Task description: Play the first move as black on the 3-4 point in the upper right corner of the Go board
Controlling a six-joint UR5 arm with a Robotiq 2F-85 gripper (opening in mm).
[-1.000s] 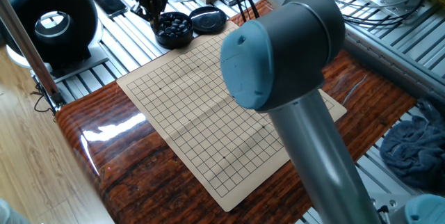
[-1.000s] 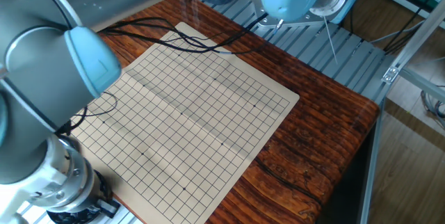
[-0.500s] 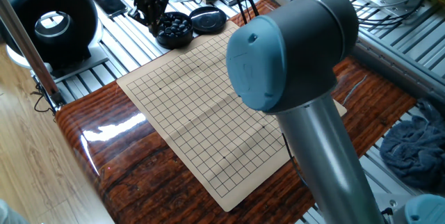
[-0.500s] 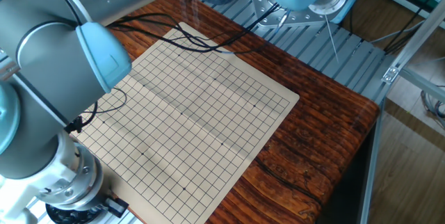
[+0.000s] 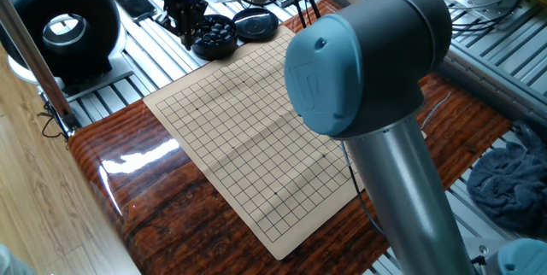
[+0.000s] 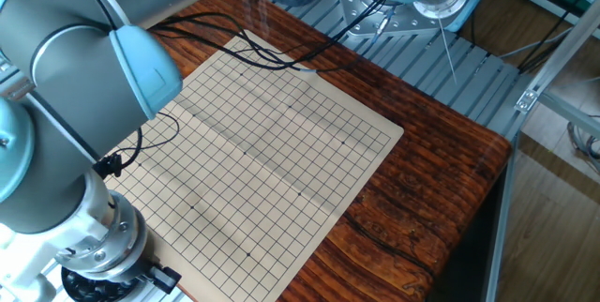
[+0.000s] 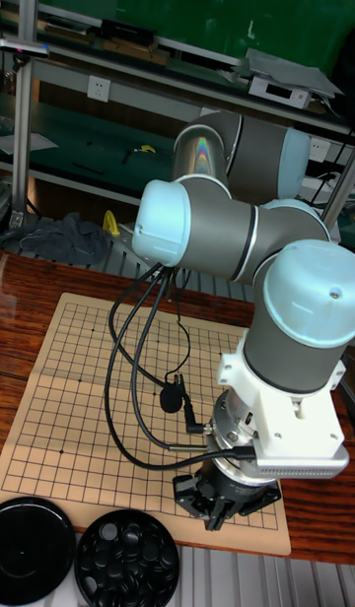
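The tan Go board [image 5: 256, 130] lies on the wooden table with no stone on its grid. At its far edge stands a round black bowl [image 5: 214, 36] holding several black stones [image 7: 126, 560]. My gripper [image 5: 185, 20] hangs just left of that bowl, pointing down. In the tall fixed view the gripper [image 7: 223, 504] is right of the bowl, over the board's near edge. Its fingertips are dark and small, and I cannot make out a stone between them. The 3-4 point is one of the bare crossings beside the corner star dot [image 6: 343, 143]. The other fixed view shows my wrist and much of my arm [image 6: 98, 264].
A black lid [image 5: 256, 25] lies right of the bowl. Black cables [image 6: 253, 53] trail over one board corner. A black ring-shaped device [image 5: 64, 23] stands at the back left. My arm's elbow [image 5: 359, 53] looms over the board. A blue cloth [image 5: 513, 181] lies at the right.
The gripper has shifted slightly away from over the bowl toward its left side. The elbow has moved slightly right over the board.
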